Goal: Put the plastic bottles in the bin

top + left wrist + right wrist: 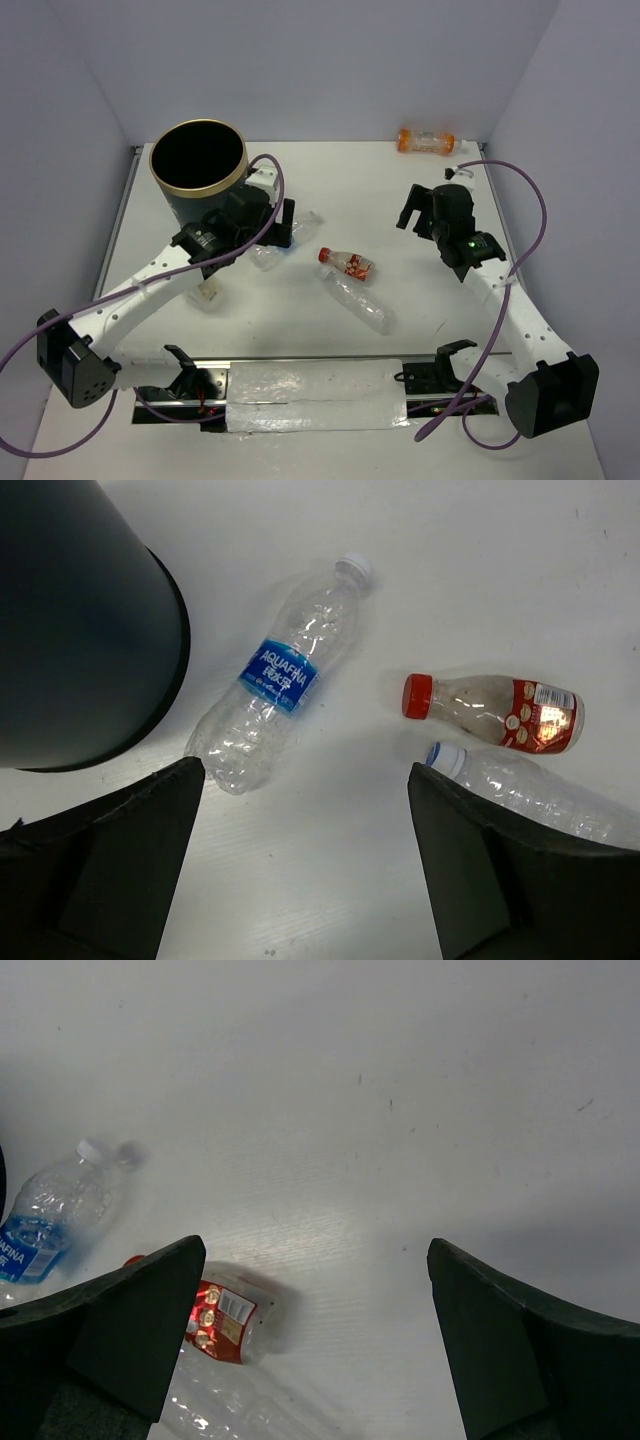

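The dark bin (197,165) with a tan rim stands at the back left. My left gripper (287,226) is open and empty beside it, hovering over the blue-label bottle (280,675), which lies next to the bin's wall (80,630). The red-cap bottle (347,263) and the long clear bottle (360,303) lie mid-table; both also show in the left wrist view, the red-cap bottle (495,712) above the long clear bottle (545,798). The orange-tinted bottle (427,140) lies at the back right. My right gripper (415,215) is open and empty above bare table, right of the red-cap bottle (225,1320).
A small white object (208,294), perhaps the squat bottle, lies partly under my left arm. The table's back wall runs just behind the orange-tinted bottle. A white padded strip (315,395) lies along the near edge between the arm bases.
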Action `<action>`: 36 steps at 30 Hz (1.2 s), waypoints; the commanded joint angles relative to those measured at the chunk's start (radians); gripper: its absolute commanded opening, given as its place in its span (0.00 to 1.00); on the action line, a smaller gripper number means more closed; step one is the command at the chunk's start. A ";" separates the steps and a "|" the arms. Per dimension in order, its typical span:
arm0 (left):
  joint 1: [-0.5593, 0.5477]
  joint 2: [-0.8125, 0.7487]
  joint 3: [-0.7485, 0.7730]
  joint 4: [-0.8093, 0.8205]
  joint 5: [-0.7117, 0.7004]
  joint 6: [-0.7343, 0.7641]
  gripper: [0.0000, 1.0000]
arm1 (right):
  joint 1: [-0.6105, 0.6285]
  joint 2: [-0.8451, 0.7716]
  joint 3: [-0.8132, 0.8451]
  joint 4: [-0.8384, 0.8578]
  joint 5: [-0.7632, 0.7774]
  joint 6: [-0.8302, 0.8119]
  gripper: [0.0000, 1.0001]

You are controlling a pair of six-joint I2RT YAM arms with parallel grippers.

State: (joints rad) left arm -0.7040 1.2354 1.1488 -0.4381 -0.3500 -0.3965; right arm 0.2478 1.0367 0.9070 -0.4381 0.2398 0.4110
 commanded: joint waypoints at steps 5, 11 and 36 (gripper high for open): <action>-0.005 0.161 0.040 -0.007 0.023 0.088 0.95 | 0.010 0.013 0.015 0.030 -0.002 0.020 1.00; -0.003 0.413 0.172 -0.025 -0.059 0.195 0.94 | 0.008 0.006 0.020 0.021 0.001 0.019 1.00; 0.031 0.531 0.367 -0.019 -0.074 0.223 0.46 | 0.008 0.016 0.030 -0.001 0.018 0.041 1.00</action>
State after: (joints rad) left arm -0.6746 1.9331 1.4170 -0.4538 -0.4576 -0.1841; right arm 0.2493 1.0496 0.9073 -0.4427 0.2325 0.4313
